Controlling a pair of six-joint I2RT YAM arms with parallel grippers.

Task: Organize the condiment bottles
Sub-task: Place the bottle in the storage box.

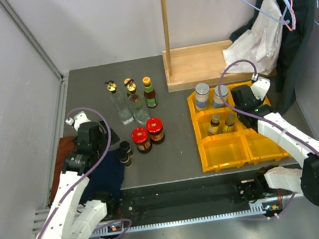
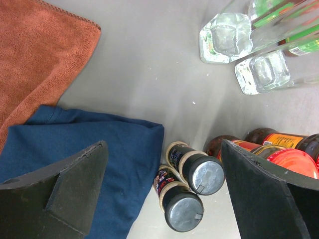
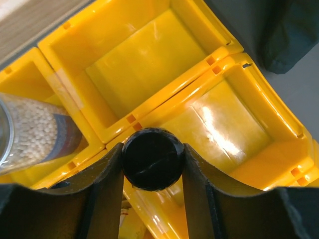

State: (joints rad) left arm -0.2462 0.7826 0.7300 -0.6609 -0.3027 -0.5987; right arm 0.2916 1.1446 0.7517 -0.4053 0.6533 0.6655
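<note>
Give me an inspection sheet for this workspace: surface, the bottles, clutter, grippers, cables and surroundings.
Surface: grey table, no spills seen.
Job's things: two clear bottles, two green-labelled bottles, two red-lidded jars, two small dark bottles loose on table; two silver-lidded jars, two small bottles in yellow bin.
Clutter: orange cloth, blue cloth.
Grippers: left gripper open above the dark bottles; right gripper shut on black-capped bottle over the bin.
Cables: purple cables along both arms.
Surroundings: wooden stand, hanging clothes.
</note>
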